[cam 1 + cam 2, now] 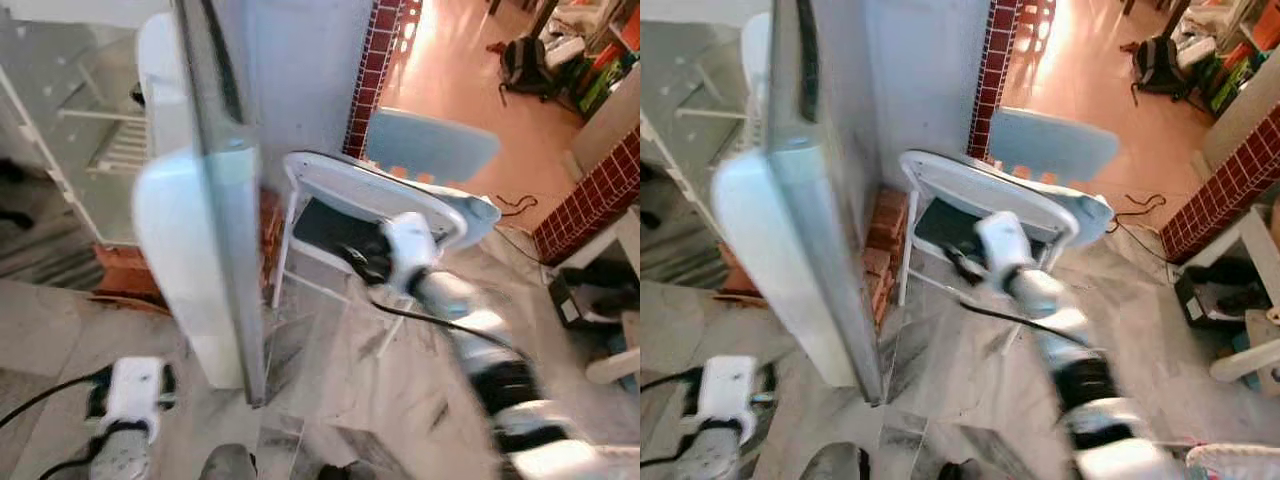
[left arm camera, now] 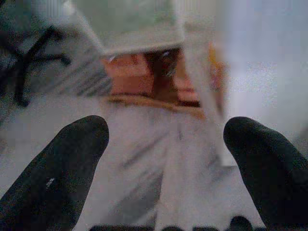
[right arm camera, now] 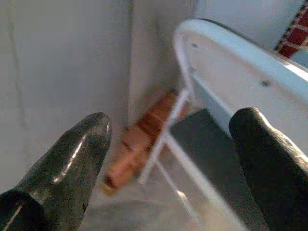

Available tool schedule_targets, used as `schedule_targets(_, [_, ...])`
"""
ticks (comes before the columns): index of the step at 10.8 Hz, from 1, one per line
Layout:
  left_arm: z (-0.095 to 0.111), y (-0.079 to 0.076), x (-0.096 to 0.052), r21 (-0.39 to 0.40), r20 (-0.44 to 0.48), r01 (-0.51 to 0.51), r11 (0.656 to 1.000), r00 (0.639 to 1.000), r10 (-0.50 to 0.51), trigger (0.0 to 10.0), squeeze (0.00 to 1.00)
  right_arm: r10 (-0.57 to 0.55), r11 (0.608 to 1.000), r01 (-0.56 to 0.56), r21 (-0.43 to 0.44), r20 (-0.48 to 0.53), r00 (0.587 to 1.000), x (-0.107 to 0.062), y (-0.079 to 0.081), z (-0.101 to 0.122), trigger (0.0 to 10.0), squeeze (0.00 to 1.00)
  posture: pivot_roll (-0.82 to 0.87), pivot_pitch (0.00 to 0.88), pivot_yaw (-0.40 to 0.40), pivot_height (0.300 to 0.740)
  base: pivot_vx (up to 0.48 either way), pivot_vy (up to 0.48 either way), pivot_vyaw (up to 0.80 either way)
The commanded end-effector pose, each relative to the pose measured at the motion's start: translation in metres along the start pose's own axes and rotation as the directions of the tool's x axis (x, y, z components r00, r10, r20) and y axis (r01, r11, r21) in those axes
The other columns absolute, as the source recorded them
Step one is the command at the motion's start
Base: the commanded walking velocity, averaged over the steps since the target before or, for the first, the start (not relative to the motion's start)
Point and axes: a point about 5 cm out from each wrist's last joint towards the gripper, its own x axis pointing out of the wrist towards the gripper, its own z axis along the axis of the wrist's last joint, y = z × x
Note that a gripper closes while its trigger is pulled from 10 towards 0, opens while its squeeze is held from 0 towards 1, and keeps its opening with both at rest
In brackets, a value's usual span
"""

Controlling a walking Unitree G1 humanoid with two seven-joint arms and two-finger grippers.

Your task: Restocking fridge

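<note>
While the glossy white fridge door point(image 1: 195, 250) stands open edge-on, wire shelves point(image 1: 120, 140) show in the pale fridge interior behind it. The right tool point(image 3: 168, 159), its rounded black fingers point(image 3: 72, 163) spread and empty, reaches toward a white metal folding chair point(image 1: 370, 195) with a dark seat. The left tool point(image 2: 163, 163), also spread, hangs low over the grey marbled floor point(image 1: 340, 380) near stacked red bricks point(image 2: 139, 79).

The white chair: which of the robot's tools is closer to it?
Right. The right tool reaches out just in front of the white chair, open and empty. The left tool hangs low by the fridge door, well away from the chair.
</note>
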Motion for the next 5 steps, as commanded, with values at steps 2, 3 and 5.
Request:
schedule_targets(2, [-0.007,-0.013,0.000,0.072,0.010,0.068,0.995,0.998,-0.069,10.0,0.00,0.290,0.870,-0.397,0.291,0.350,0.891,-0.009,0.044,0.054,10.0,0.00,0.23,0.084,-0.097,0.740,0.000,0.000,0.00])
schedule_targets(3, [-0.011,-0.017,0.002,0.074,0.000,0.086,0.994,0.996,-0.086,10.0,0.00,0.412,0.796,-0.543,0.266,0.419,0.809,-0.020,0.062,0.066,10.0,0.00,0.23,0.082,-0.097,0.740,0.000,0.000,0.00])
schedule_targets(5, [-0.017,-0.022,0.008,0.107,-0.011,0.160,0.981,0.987,-0.159,10.0,0.00,0.359,0.880,-0.422,0.219,0.275,0.892,-0.014,0.053,0.035,10.0,0.00,0.22,0.081,-0.098,0.740,0.000,0.000,0.00])
